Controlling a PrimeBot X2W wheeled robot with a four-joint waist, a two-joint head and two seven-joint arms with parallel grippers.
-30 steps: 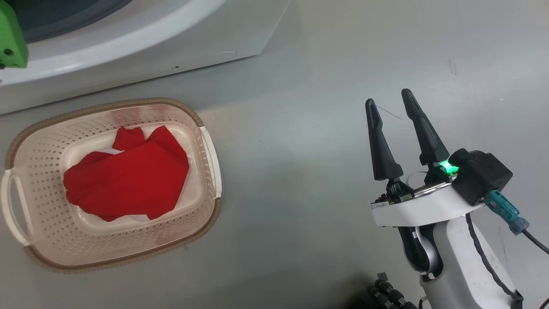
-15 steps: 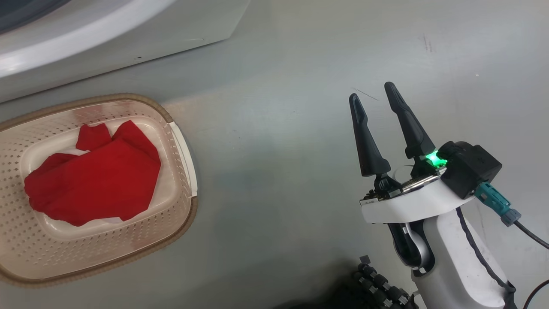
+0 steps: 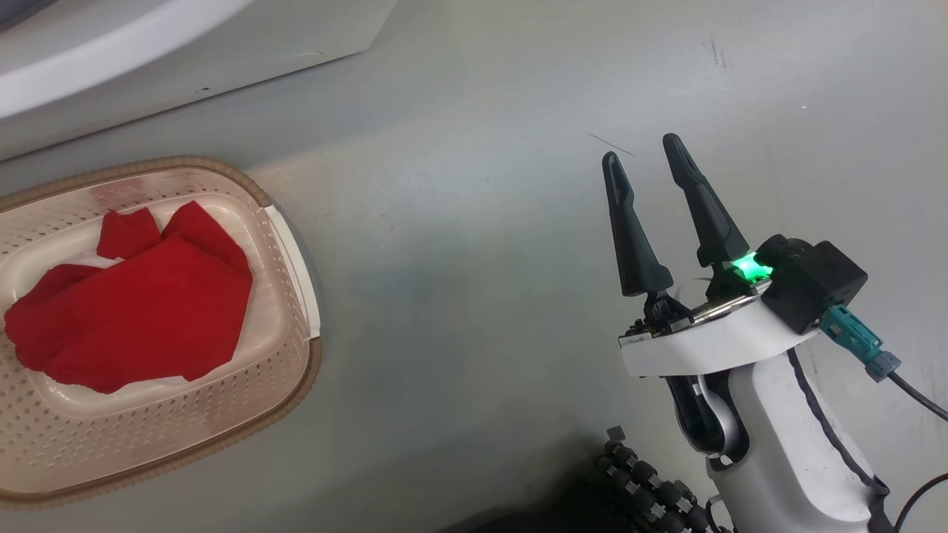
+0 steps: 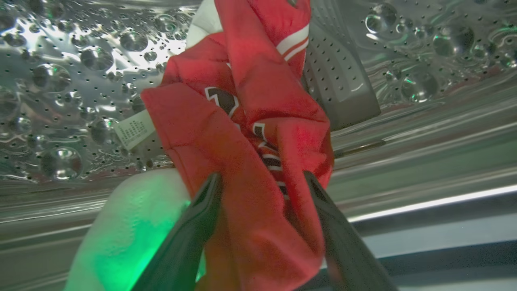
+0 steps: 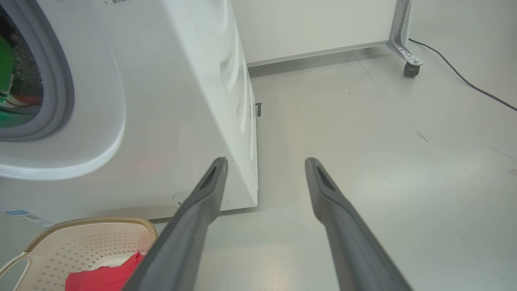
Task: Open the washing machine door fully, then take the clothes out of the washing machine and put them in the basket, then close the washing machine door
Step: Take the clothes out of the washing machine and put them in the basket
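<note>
In the left wrist view my left gripper [image 4: 262, 174] is inside the washing machine's shiny perforated drum [image 4: 60, 81]. Its fingers are spread wide and stand open on either side of a bunched red jersey [image 4: 242, 121] with dark lettering and a white label. The jersey lies between the fingers. In the basket [image 3: 292, 244] on the floor lies another piece of the red clothes [image 3: 141, 311]. My right gripper [image 3: 640, 148] is open and empty over bare floor, to the right of the basket. The white washing machine [image 5: 169, 101] stands behind the basket [image 5: 93, 226]. Its door is out of view.
The grey rubber seal [image 5: 60, 81] rings the drum opening. A metal leg on a caster [image 5: 410, 68] and a black cable [image 5: 464, 81] lie at the far right by a white wall panel. My own ribbed black cable [image 3: 644, 481] runs beside the right arm.
The head camera has swung right, so the basket and the machine have slid left in its picture. The right gripper stays open in about the same place.
</note>
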